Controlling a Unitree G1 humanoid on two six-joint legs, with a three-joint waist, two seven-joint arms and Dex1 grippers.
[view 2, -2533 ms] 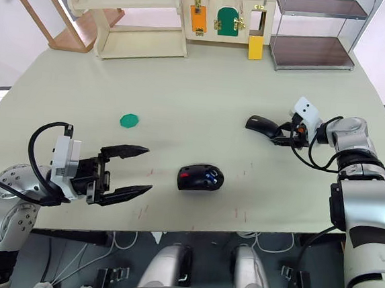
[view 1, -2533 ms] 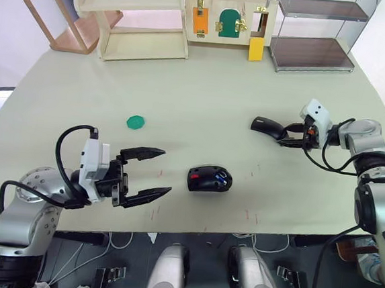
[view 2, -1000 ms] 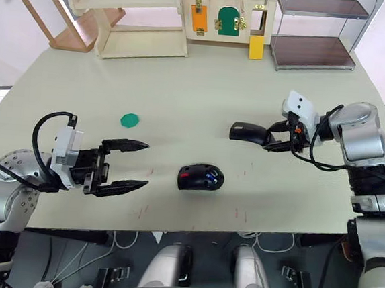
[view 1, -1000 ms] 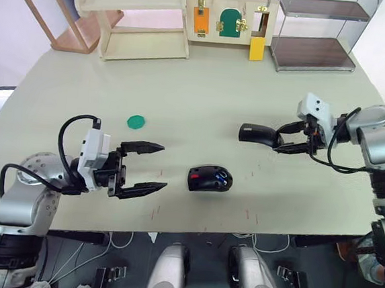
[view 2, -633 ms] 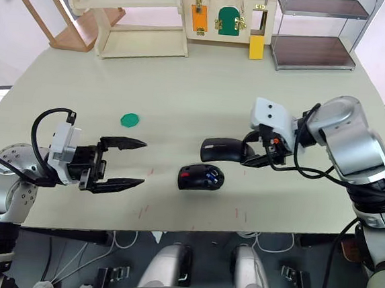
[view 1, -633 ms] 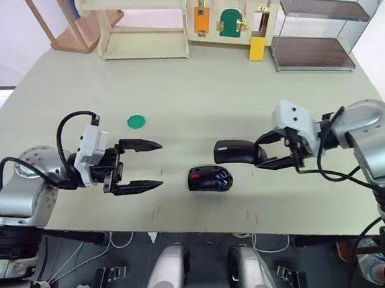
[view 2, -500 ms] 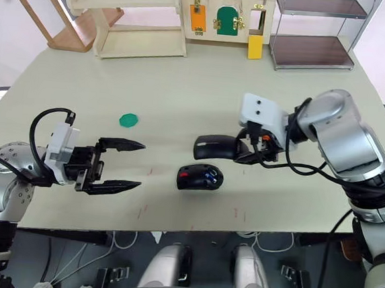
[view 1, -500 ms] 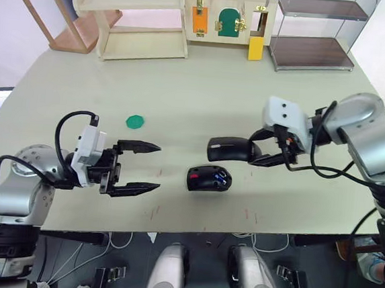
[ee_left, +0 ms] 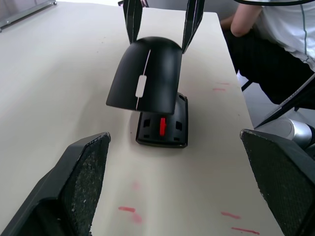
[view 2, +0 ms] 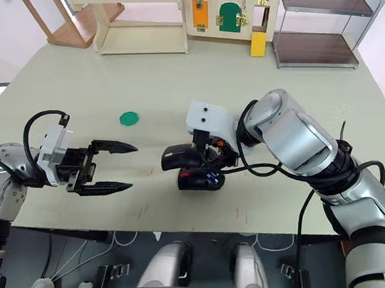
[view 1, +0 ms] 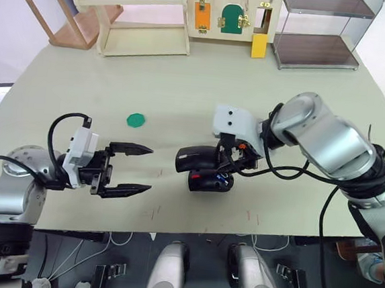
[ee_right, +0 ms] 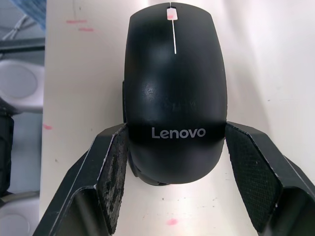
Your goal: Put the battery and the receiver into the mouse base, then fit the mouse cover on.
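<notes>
The mouse base (view 1: 212, 183) lies on the table's near middle with its inner side up, a red part (ee_left: 162, 125) showing. A speck of blue (view 1: 221, 180) sits inside it; I cannot tell whether that is the battery. The receiver is hidden. My right gripper (view 1: 226, 162) is shut on the mouse cover (view 1: 194, 160), a glossy black shell held just above the base and overhanging it toward my left gripper. In the right wrist view the pads (ee_right: 115, 169) press both sides of the cover (ee_right: 174, 88). My left gripper (view 1: 148, 170) is open, level with the base and left of it.
A green disc (view 1: 135, 119) lies on the table behind the left gripper. At the back stand a wooden shelf (view 1: 133, 17), a latch board (view 1: 230, 16) and a metal rack (view 1: 320, 34). A person (ee_left: 275, 29) sits beyond the table edge.
My right gripper has carried the mouse cover leftward and up from behind the base to just over it. The left gripper has drifted slightly left and stayed open.
</notes>
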